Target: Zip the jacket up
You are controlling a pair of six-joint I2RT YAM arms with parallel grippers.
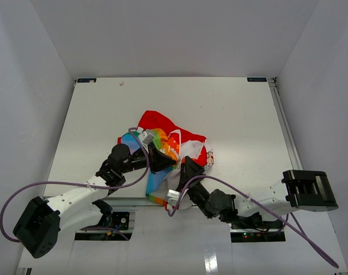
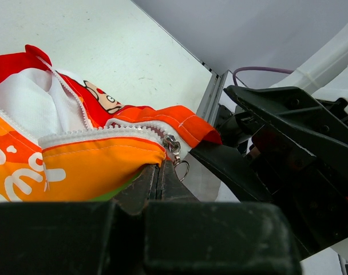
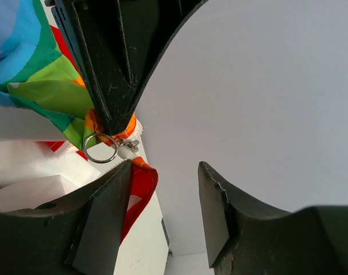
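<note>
While the left pincer (image 1: 160,160) is clamped fully shut on the orange hem of the jacket (image 1: 175,137), right beside the foot of the zipper, its job, as I judge it, is to anchor that hem and keep the teeth taut for the other arm. The jacket lies bunched on the table (image 1: 231,109), toward six o'clock from the table's middle, close to the near edge and between the two arms. In the left wrist view the slider (image 2: 171,144) sits at the low end of the white teeth, and its pull ring (image 2: 181,169) hangs at five o'clock of it. The right pincer (image 3: 165,172) stands partly open with nothing between its jaws. In its own view the ring lies at ten o'clock of the gap, just past one jaw, so shutting now would probably catch air or a fold of red trim. It would do better to shift toward ten o'clock until the ring or tab sits squarely between the pads, close firmly, then pull straight along the teeth away from the anchor so the slider does not jam. Whether both rows of teeth are seated in the slider I cannot tell.
</note>
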